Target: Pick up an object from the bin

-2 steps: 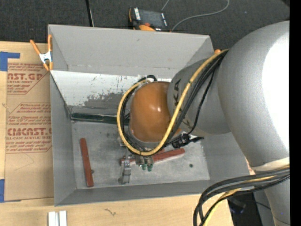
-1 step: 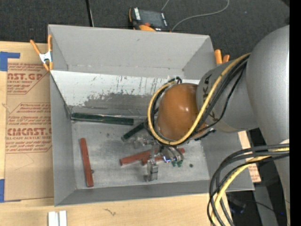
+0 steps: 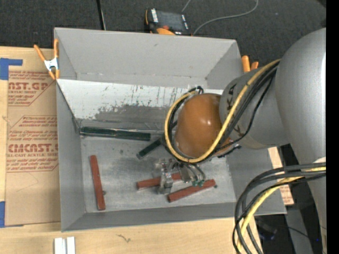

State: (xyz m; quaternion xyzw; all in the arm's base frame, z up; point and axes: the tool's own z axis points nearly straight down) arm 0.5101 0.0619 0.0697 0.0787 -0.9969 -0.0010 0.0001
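The left red stick [image 3: 146, 184] and the right red stick [image 3: 192, 190] meet under the gripper [image 3: 168, 177] at the front of the bin [image 3: 132, 62], so a grasp may catch both, or pinch one end and drop it. The gripper sits low between them; its opening cannot be told.

2 slim red-brown sticks lie flat on the floor of the bin [image 3: 68, 157], towards its front right corner. The shorter stick [image 3: 148, 183] runs almost parallel to the front wall, its right end under the gripper [image 3: 168, 174]. The longer stick [image 3: 192, 190] lies just beside it, slanting up towards the right wall.
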